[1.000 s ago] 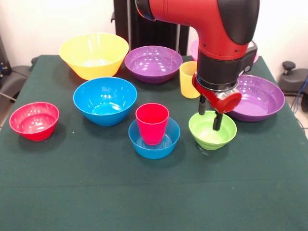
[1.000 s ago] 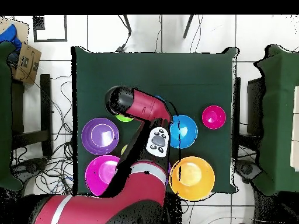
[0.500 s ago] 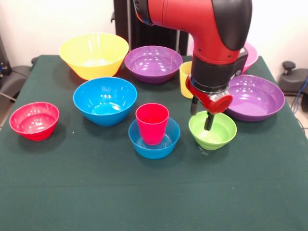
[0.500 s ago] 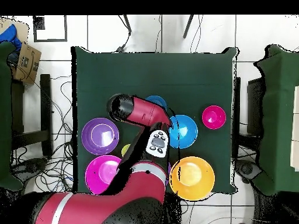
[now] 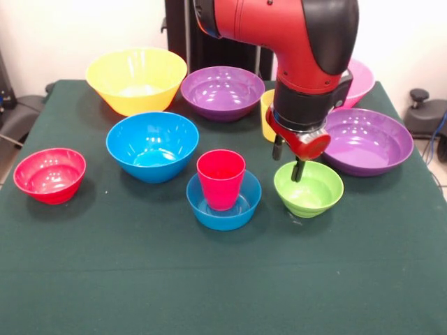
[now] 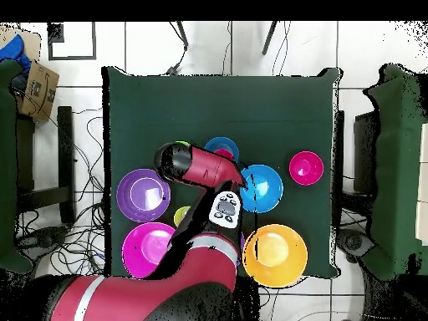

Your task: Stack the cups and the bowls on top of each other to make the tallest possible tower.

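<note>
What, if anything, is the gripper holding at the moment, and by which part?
Nothing, as far as the front view shows: the gripper hangs over the far rim of the lime green bowl, which sits on the table, its fingers apart.

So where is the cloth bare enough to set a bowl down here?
The whole near strip of the table, in front of the red bowl, the small blue bowl and the green bowl, is bare. The far half is crowded: bowls sit close together, with the tool over the green bowl's far rim.
</note>
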